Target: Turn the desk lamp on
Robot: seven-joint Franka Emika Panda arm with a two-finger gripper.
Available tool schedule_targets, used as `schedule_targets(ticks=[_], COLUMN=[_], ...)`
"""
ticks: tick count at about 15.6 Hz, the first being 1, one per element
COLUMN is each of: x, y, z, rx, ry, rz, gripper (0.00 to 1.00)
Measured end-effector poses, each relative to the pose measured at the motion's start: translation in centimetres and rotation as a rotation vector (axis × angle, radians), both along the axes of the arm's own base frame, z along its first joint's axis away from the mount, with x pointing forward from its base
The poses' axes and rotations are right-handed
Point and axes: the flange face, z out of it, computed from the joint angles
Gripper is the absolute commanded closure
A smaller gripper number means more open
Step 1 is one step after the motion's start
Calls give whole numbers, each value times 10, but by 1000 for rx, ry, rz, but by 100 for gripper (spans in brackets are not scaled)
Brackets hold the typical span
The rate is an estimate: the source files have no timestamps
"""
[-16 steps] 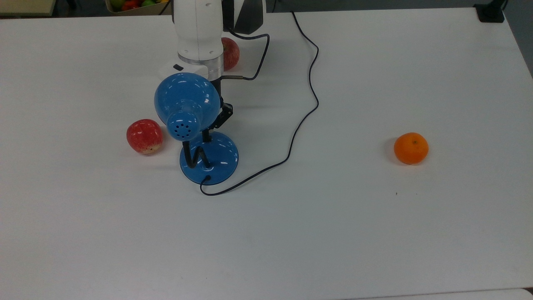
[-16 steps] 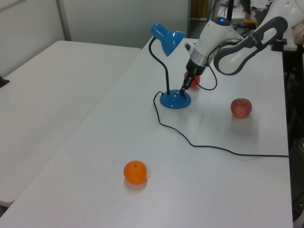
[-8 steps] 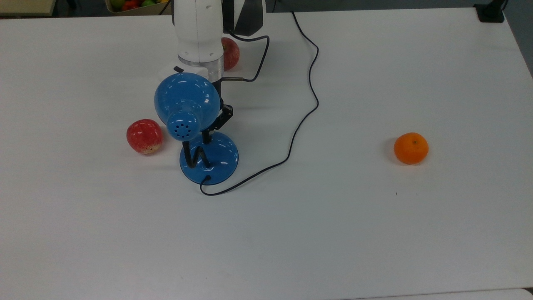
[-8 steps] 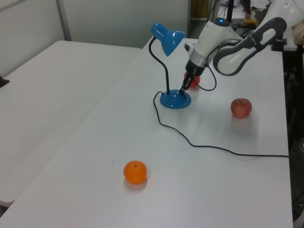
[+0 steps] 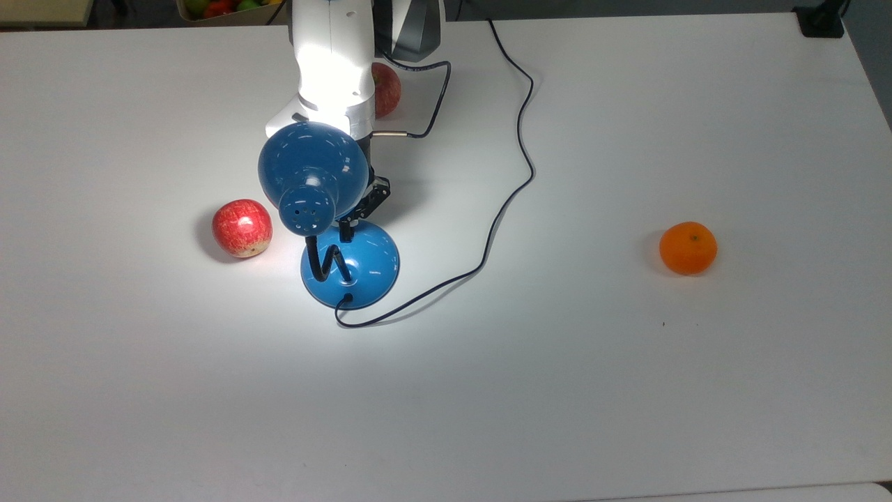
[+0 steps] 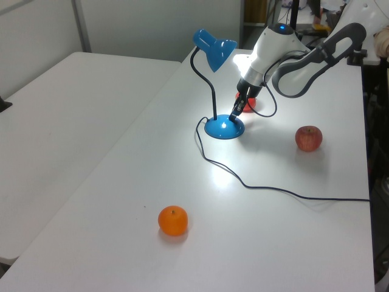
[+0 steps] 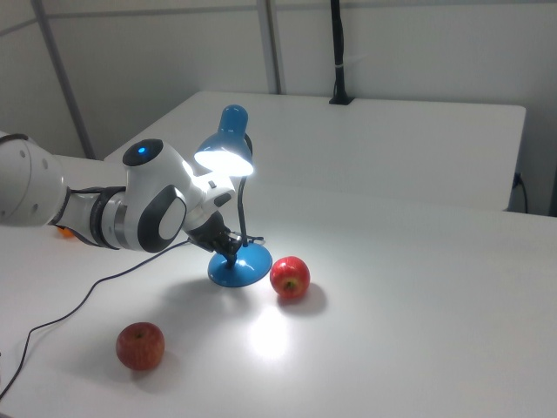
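Top view: the desk lamp (image 5: 327, 209) stands lit on the surface (image 5: 627, 383), jaws (image 5: 346, 226) at its base; gripper shut, empty. Left view: tip touches the base. Right view: shade glows. Switching looks done; next, lift clear.

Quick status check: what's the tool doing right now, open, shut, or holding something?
Tool: tip down on the round base of the glossy blue desk lamp, which is lit; holding nothing that can be seen; shut.

The arm (image 6: 292, 52) angles down, gripper (image 6: 233, 115) apparently pointing low.
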Motion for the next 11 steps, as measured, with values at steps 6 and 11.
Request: schedule_targets(ticks=[6,11], x=[0,-3], y=[0,-1], z=[0,3], rx=[0,-9], ry=[-1,53], rz=[1,-6], gripper=[100,100])
